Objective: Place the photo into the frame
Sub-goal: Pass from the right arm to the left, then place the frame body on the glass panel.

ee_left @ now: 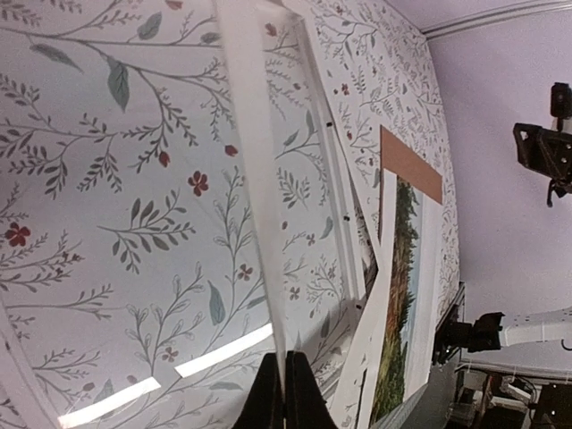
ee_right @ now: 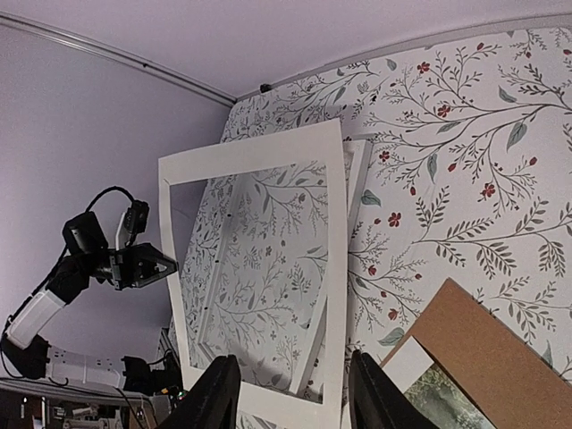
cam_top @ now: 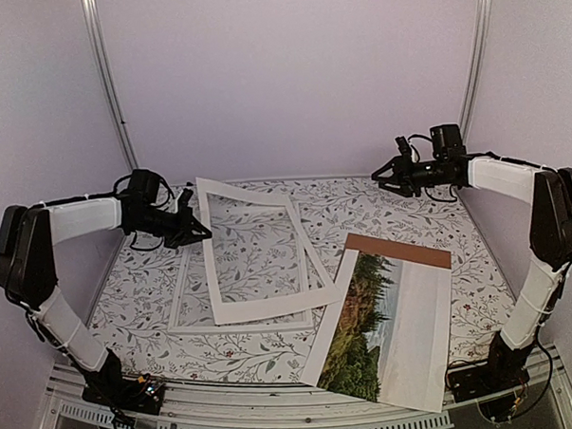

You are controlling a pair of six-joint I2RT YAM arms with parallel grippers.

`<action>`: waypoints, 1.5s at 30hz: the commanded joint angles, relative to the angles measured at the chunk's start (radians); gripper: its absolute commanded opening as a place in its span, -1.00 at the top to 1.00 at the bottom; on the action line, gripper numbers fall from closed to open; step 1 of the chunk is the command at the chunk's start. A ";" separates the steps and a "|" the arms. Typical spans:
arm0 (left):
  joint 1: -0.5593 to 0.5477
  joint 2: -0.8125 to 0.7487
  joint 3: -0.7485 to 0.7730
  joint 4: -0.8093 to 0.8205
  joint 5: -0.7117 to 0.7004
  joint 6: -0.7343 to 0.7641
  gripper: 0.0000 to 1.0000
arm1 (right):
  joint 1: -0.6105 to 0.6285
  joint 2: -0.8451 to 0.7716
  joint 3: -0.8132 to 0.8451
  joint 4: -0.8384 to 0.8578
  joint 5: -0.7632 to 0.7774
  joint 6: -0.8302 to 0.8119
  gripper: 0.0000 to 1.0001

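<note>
The photo (cam_top: 367, 327) lies flat at the front right on a brown backing board (cam_top: 401, 250); it also shows in the left wrist view (ee_left: 399, 304) and at the right wrist view's bottom edge (ee_right: 440, 395). The frame (cam_top: 236, 326) lies flat at centre left. A loose white mat (cam_top: 259, 309) rests tilted over it, its left edge lifted. My left gripper (cam_top: 197, 227) is shut on that lifted mat edge (ee_left: 259, 188). My right gripper (cam_top: 383, 178) hangs open in the air at the back right, with nothing between its fingers (ee_right: 217, 393).
The table carries a floral-patterned cloth (cam_top: 381, 210). Purple walls close in the back and both sides. The backing board's corner (ee_right: 487, 349) lies below my right gripper. The frame's left border (ee_right: 357, 174) peeks out beside the mat (ee_right: 335, 268).
</note>
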 commanded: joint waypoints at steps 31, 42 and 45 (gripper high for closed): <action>0.171 0.244 0.152 -0.248 0.084 0.232 0.85 | 0.002 0.050 -0.108 0.084 -0.001 -0.007 0.14; 0.175 0.243 0.063 -0.063 0.084 0.117 0.87 | 0.001 0.048 -0.109 0.077 0.004 -0.006 0.14; 0.177 0.233 0.050 -0.023 0.096 0.098 1.00 | 0.001 0.047 -0.114 0.074 0.005 -0.007 0.14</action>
